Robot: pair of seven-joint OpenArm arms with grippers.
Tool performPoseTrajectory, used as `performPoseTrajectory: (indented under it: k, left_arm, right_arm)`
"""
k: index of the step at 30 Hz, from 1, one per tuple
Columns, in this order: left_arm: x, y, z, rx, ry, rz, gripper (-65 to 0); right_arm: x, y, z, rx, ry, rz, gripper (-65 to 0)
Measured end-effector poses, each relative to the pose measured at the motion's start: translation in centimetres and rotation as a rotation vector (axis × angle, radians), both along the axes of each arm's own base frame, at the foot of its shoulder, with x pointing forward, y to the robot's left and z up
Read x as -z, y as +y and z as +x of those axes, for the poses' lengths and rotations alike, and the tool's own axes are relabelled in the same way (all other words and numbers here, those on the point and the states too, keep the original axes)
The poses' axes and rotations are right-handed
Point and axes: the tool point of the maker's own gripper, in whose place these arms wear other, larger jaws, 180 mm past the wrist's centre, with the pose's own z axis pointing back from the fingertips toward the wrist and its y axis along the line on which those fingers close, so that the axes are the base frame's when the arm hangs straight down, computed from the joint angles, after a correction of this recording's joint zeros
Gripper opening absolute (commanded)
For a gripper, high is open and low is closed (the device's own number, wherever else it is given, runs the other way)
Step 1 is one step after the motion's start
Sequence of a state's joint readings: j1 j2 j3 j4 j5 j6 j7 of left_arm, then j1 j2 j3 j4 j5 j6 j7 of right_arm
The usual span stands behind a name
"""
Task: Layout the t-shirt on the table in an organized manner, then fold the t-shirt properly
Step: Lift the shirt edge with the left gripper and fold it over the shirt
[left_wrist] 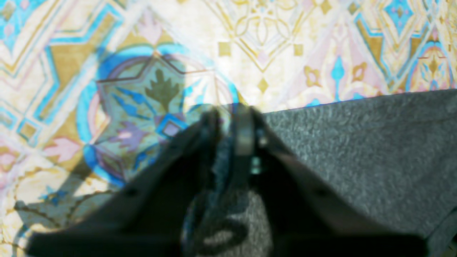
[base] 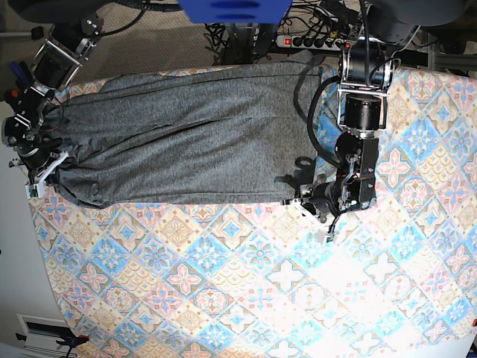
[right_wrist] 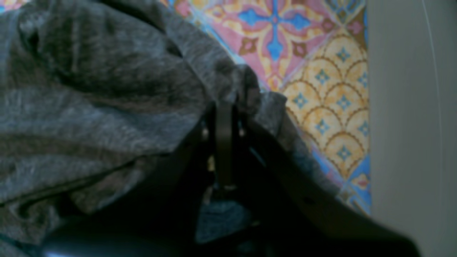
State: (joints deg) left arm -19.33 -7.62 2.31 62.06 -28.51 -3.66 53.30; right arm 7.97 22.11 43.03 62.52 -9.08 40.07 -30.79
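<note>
The base view looks straight down from high above the table, taking in both arms. Each wrist view sits close behind its own gripper, facing along the jaws at the cloth. All three share the shirt: the left wrist shows its near corner, the right wrist its bunched far end.

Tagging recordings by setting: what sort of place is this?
Probably an indoor robotics lab or workshop: two arms at a table with a patterned cloth, a power strip and tangled cables behind it, a grey t-shirt spread out.
</note>
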Motion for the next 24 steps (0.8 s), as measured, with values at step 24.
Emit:
performPoseTrajectory:
  k: [24]
  left_arm:
    - [-1.2, -2.3, -7.4, 0.127, 0.040, -0.077, -65.0]
  right_arm:
    - [-0.7, -1.7, -0.6, 0.064, -0.031, 0.009, -65.0]
